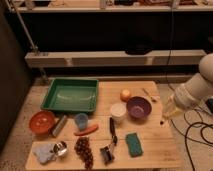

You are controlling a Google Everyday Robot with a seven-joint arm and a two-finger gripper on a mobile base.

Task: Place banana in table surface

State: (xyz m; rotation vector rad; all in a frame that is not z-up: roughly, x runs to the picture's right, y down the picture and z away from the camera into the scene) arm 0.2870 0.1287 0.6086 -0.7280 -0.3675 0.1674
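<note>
The banana [148, 93], small and pale, lies on the wooden table surface [150, 142] near its far right corner, just right of the round orange fruit [125, 94]. The gripper [169, 111] hangs from the white arm [196, 90] at the table's right edge. It is beside the purple bowl [138, 107], to the right of the banana and nearer than it. The gripper is apart from the banana, and I see nothing in it.
A green tray [70, 95] is at the back left and a white cup [118, 110] is next to the bowl. An orange bowl [41, 121], blue cup [81, 120], carrot piece [86, 131], grapes [83, 149], green sponge [133, 144] and black tool [110, 142] fill the front. Cables [192, 132] lie on the floor at the right.
</note>
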